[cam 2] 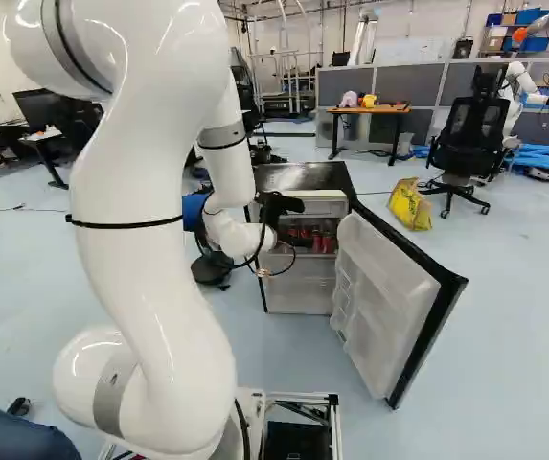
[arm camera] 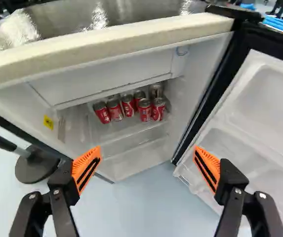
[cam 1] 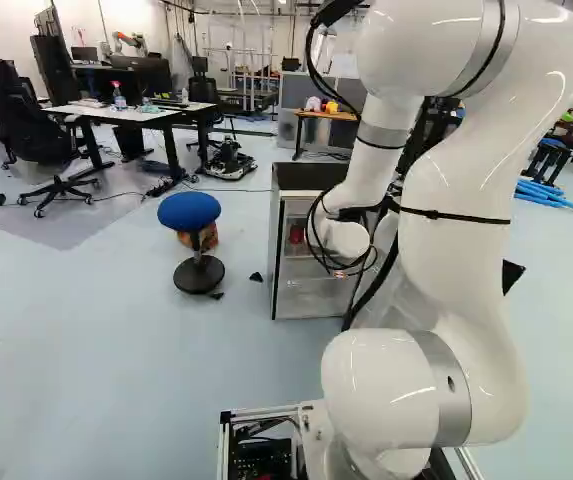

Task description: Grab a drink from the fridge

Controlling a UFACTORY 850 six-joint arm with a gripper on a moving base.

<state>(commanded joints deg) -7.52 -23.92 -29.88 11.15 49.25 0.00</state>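
1. several red drink cans (arm camera: 128,105) are standing close together inside the fridge (arm camera: 106,42), on a shelf (arm camera: 121,129). they are ahead of the jaws, beyond the fingertips, in line with the space between the two fingers.
2. the gripper (cam 2: 282,203) is widely open. its orange pads (arm camera: 86,168) are well apart from each other, and it has hold of nothing.
3. no can is between the pads, and neither finger is touching a can.
4. one can with a silver top (arm camera: 155,90) stands behind the nearer ones, so it is farther from the jaws.
5. a white compartment (arm camera: 106,79) is also ahead of the jaws, and it is located just above the cans.
6. the fridge door (arm camera: 260,98) is open. it stands beside one finger, with its white inner side turned toward the jaws.
7. on the other side of the jaws there is a yellow label (arm camera: 48,122), fixed on the inner wall of the fridge. the round foot of the stool (cam 1: 189,210) is on the floor (arm camera: 141,197), also on that side.
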